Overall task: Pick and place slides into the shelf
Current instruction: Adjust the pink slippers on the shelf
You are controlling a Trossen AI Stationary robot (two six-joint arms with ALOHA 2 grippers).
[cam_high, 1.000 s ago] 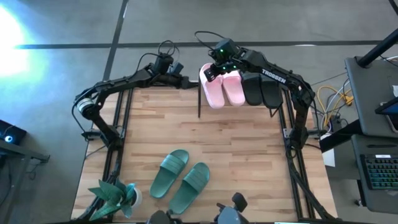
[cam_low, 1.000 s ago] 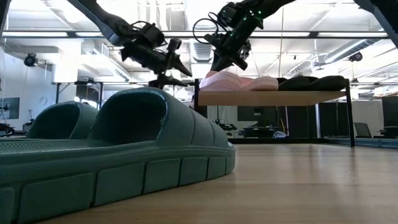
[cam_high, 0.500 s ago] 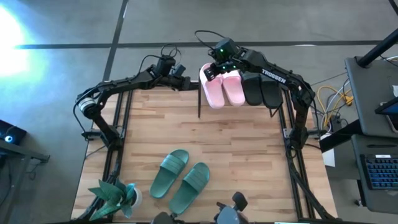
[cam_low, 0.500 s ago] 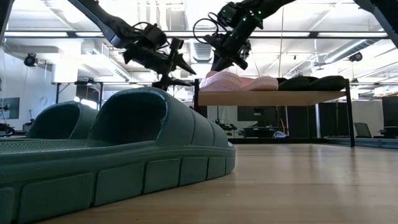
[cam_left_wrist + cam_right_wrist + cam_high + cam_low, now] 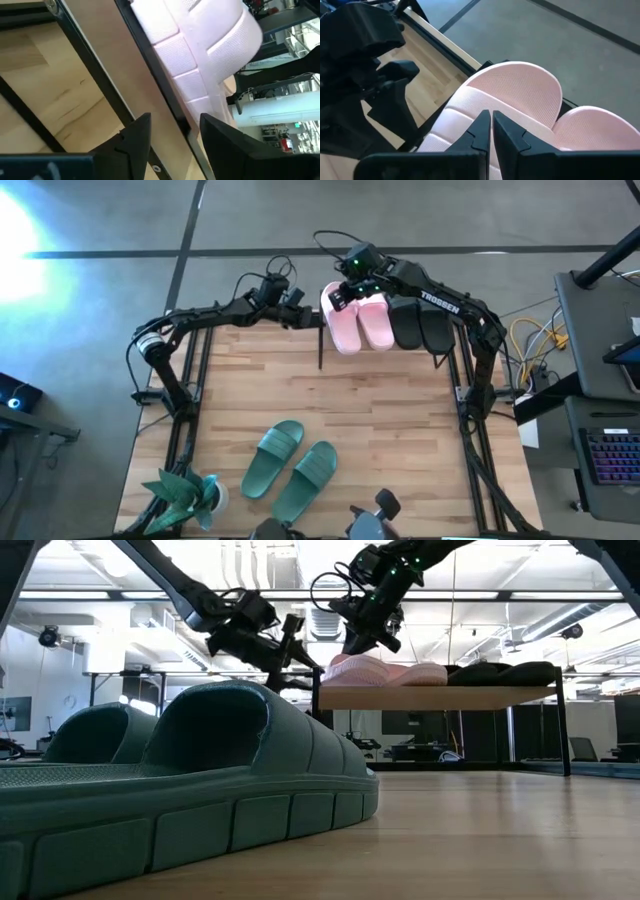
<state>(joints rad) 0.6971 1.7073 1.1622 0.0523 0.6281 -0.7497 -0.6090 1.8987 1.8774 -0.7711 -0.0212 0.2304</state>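
Observation:
The shelf (image 5: 430, 697) stands at the table's far edge. On it, from left to right, lie two light pink slides (image 5: 343, 330) (image 5: 377, 325) and two black slides (image 5: 420, 327). The dark green pair (image 5: 288, 467) lies flat on the table near its near edge, and looms large in the low view (image 5: 180, 790). My right gripper (image 5: 345, 293) is shut over the far end of the left pink slide (image 5: 515, 87). My left gripper (image 5: 305, 313) is open at the shelf's left end, and its fingers stand on either side of the shelf's black frame bar (image 5: 165, 100), beside the pink slide (image 5: 200, 45). My right gripper points down with shut fingers (image 5: 482, 125) at the far end of the left pink slide (image 5: 470, 112), which lies flat on the shelf. I cannot tell whether the fingertips touch it.
A small green plant (image 5: 182, 492) stands at the table's near left corner. The bare wood (image 5: 380, 410) between the shelf and the green slides is free room. A desk with a keyboard (image 5: 605, 450) stands beyond the table's right edge.
My left gripper has moved toward the table's right, from off the shelf's left side up to its left end and the pink slide. The slides and my right gripper have stayed where they were.

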